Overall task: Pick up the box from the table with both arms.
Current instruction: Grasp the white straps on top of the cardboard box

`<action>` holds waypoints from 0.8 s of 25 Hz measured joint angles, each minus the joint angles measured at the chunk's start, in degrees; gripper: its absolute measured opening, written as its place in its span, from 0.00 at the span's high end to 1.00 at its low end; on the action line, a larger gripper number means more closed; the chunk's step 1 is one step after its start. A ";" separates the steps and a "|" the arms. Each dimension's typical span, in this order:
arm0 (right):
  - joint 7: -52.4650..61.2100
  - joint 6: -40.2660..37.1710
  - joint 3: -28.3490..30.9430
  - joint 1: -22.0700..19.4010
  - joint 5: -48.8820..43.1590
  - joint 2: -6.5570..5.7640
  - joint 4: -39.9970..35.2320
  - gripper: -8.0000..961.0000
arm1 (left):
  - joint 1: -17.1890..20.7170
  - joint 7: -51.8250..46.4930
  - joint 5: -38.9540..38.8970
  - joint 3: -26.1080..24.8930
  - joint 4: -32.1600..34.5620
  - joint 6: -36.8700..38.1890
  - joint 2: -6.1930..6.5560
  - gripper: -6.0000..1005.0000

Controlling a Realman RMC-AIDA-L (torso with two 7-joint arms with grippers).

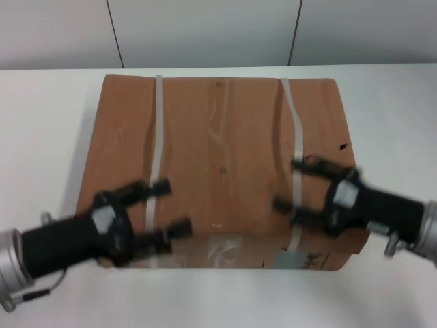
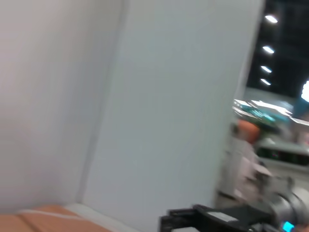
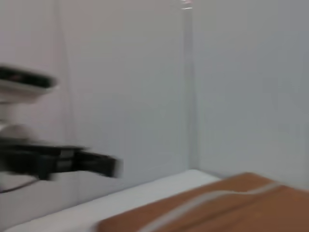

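Observation:
The large flat brown cardboard box (image 1: 218, 150) lies on the white table (image 1: 41, 137), bound by two white straps (image 1: 157, 137), with a grey label and black print on its near side. My left gripper (image 1: 172, 207) hangs open over the box's near left part. My right gripper (image 1: 288, 183) hangs open over its near right part, by the right strap. Both are empty and point inward. A corner of the box shows in the left wrist view (image 2: 43, 220) and in the right wrist view (image 3: 231, 203). The other arm's gripper shows in each wrist view.
A white panelled wall (image 1: 205, 31) stands behind the table. Bare tabletop lies on both sides of the box and in front of it.

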 joint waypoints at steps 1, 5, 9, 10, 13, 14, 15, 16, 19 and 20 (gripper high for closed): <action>0.49 1.86 1.12 -0.27 1.66 0.05 0.35 0.12 | 0.26 -0.51 -0.44 -2.08 -0.22 -0.56 -0.54 0.16; 2.30 6.25 3.32 -0.84 8.94 0.10 3.66 0.12 | 0.12 -2.89 -8.15 -4.47 -4.70 -6.79 -0.97 0.16; 6.02 7.80 3.59 -0.77 14.63 0.09 6.67 0.12 | -1.55 -13.27 -17.93 -4.52 -10.07 -17.38 -0.19 0.16; 7.58 8.21 3.58 -0.66 15.96 0.12 7.41 0.12 | -2.05 -15.45 -18.31 -4.51 -10.70 -18.70 0.04 0.17; 11.97 9.06 3.54 -0.01 18.04 0.19 9.36 0.12 | -4.35 -22.44 -16.49 -4.28 -12.28 -21.38 0.87 0.17; 13.36 9.27 3.46 0.30 18.24 0.19 9.81 0.12 | -4.89 -23.82 -15.60 -4.22 -12.57 -21.57 0.93 0.17; 14.63 9.42 3.31 0.66 18.30 0.19 10.04 0.12 | -5.31 -24.57 -14.98 -4.21 -12.69 -21.69 0.96 0.17; 15.83 9.56 3.12 1.09 18.33 0.19 10.33 0.12 | -5.86 -25.31 -14.03 -4.21 -12.78 -21.77 0.90 0.17; 17.86 9.73 2.83 2.84 18.33 0.18 12.17 0.12 | -7.02 -25.75 -11.36 -4.18 -12.87 -21.82 0.31 0.17; 18.10 9.92 2.83 3.56 18.33 0.17 12.96 0.12 | -7.49 -25.79 -10.10 -4.17 -12.87 -21.83 0.09 0.17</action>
